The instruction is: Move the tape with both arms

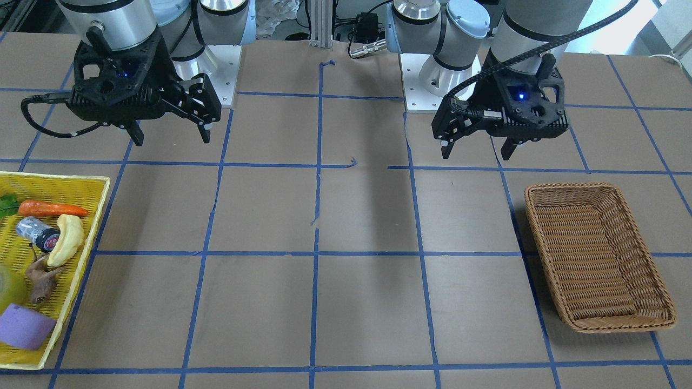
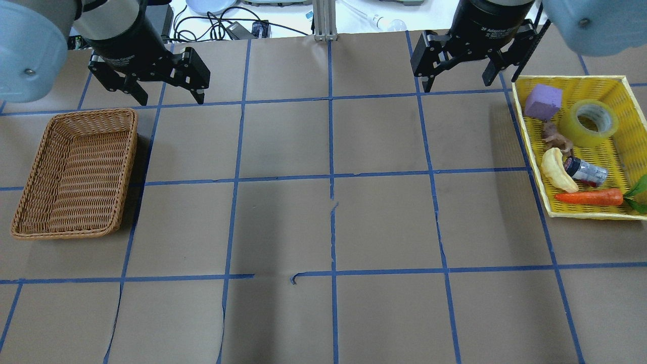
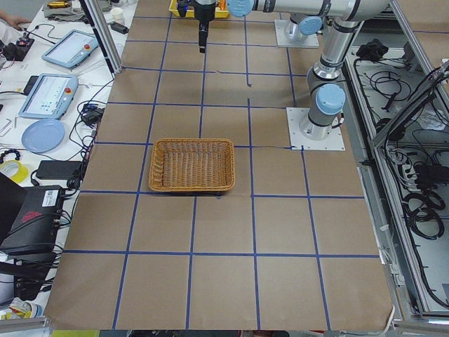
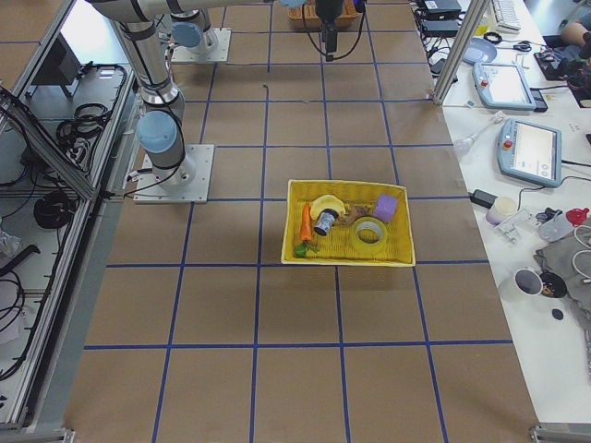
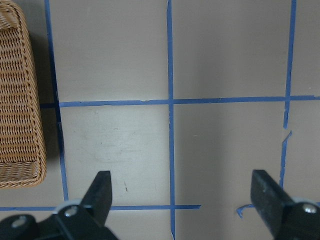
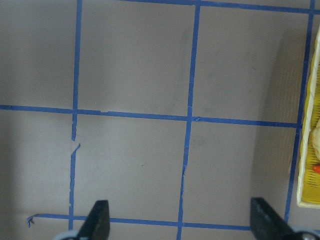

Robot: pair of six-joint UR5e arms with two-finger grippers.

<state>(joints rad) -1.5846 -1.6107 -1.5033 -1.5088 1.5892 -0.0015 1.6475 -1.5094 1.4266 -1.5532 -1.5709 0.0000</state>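
The tape [image 2: 589, 123] is a translucent yellow roll with a white core. It lies in the yellow basket [image 2: 571, 79] on the right side of the overhead view, and also shows in the front view [image 1: 8, 286] and the right-side view [image 4: 370, 232]. My right gripper [image 2: 460, 86] hangs open and empty above the table, just left of that basket; it also shows in the front view [image 1: 172, 140] and its wrist view [image 6: 180, 210]. My left gripper [image 2: 169, 98] is open and empty beside the wicker basket [image 2: 81, 114]; it also shows in the front view [image 1: 476, 155] and its wrist view [image 5: 181, 182].
The yellow basket also holds a purple block [image 2: 543, 101], a banana [image 2: 556, 164], a can [image 2: 586, 172], a carrot [image 2: 589, 197] and a small brown figure [image 2: 553, 134]. The wicker basket holds nothing. Blue tape lines grid the brown table [image 2: 328, 227].
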